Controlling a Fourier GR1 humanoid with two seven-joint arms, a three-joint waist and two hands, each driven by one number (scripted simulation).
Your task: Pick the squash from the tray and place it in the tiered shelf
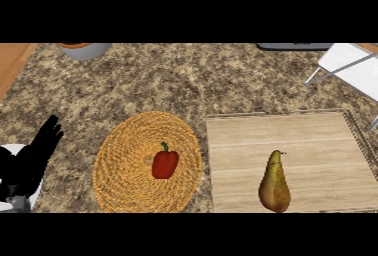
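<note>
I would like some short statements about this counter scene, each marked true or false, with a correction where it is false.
1. The squash lies on the wooden tray. True.
2. The red pepper lies on the wooden tray. False: it lies on the woven mat, left of the tray.
3. The left hand holds the squash. False: it rests open at the left edge, fingers up, away from the squash.
4. The right hand is not in view. True.
5. The white tiered shelf stands at the upper right, beyond the tray. True.
6. The squash already sits in the shelf. False: it is on the tray.
</note>
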